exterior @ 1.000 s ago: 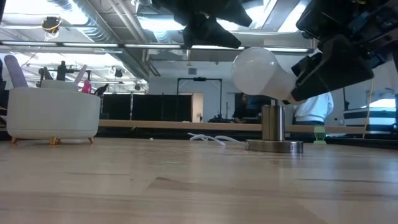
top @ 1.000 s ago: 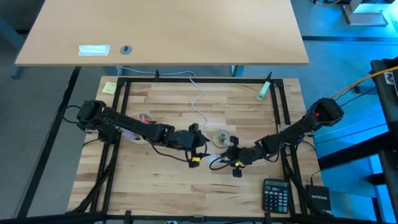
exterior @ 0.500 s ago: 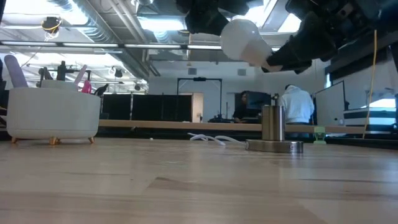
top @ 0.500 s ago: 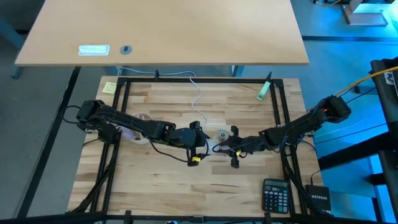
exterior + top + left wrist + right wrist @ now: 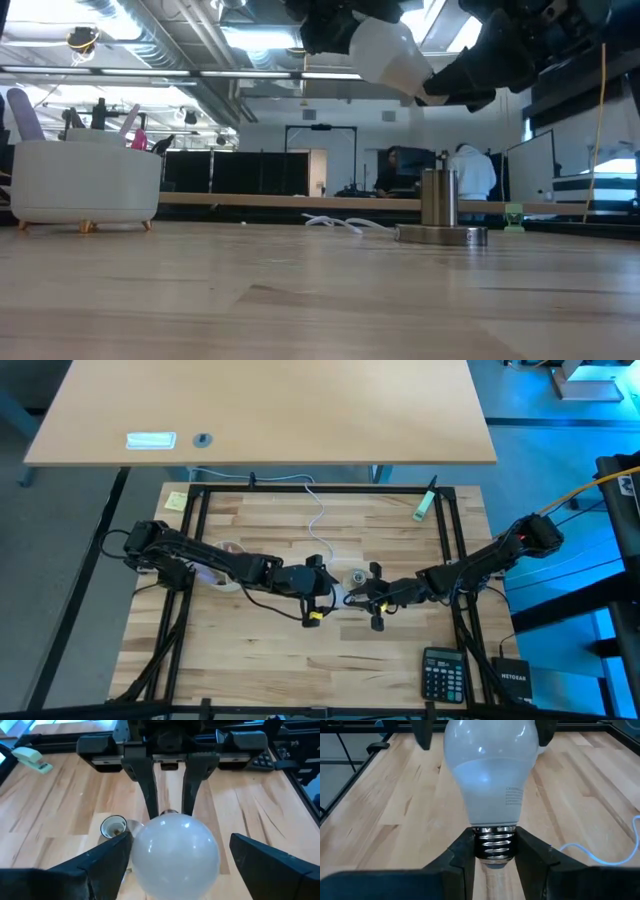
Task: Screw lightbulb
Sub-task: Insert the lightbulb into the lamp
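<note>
The right gripper's (image 5: 492, 857) two dark fingers (image 5: 462, 857) are closed narrowly on the grey threaded metal base of the small white frosted pear-shaped lightbulb (image 5: 487, 775), one finger on each side of the screw thread. The bulb is held in the air above the middle of the pale wooden plank surface (image 5: 270, 650), tilted in the low view, with its round end towards the left arm. A small block of grey printing sits on the bulb's neck, too small to read.

The left gripper's (image 5: 175, 852) fingers (image 5: 107, 857) stand wide apart on either side of the bulb's round end; whether they touch the glass is hard to say, but in the left wrist view a gap shows on the one side.

Just beyond the bulb, near the surface's middle, stands the round silvery metal socket disc (image 5: 440, 234) with its upright cylinder, and a thin white cord (image 5: 318, 520) runs from it towards the far edge. At the near right corner lies a black calculator (image 5: 443, 673), and beside it, outside the black rail, a dark box printed "NETGEAR" (image 5: 514, 678). A green-and-white stapler-like object (image 5: 425, 505) lies near the far right corner, and a yellow sticky note (image 5: 176, 501) at the far left corner.
</note>
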Available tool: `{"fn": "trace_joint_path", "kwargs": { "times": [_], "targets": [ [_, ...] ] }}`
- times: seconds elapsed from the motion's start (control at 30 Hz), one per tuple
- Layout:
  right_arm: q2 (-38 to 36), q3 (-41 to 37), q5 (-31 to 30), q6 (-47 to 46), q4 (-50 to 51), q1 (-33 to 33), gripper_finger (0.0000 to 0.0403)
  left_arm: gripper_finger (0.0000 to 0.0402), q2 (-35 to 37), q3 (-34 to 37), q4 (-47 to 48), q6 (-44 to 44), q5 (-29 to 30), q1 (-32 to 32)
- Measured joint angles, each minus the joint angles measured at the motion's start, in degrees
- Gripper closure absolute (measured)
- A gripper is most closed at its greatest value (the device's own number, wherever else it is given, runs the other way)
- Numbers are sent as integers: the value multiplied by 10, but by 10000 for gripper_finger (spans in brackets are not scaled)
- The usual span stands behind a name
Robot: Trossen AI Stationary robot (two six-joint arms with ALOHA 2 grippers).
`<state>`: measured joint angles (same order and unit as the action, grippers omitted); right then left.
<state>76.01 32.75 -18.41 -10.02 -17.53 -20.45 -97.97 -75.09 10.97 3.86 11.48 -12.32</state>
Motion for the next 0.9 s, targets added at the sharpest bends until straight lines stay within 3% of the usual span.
{"fn": "trace_joint_path", "kwargs": {
  "times": [0.23, 0.37, 0.7, 0.9],
  "targets": [
    [0, 0, 1, 0, 0, 0, 294, 156, 0, 0, 6, 2, -8, 4],
    [1, -1, 1, 6, -6, 0, 294, 172, -2, 0, 10, 2, -10, 4],
    [1, -1, -1, 17, -10, 0, 294, 106, -4, 0, 10, -1, -20, 4],
    [1, 0, -8, 28, -29, 0, 294, 99, -5, 0, 22, 5, -21, 3]
  ]
}}
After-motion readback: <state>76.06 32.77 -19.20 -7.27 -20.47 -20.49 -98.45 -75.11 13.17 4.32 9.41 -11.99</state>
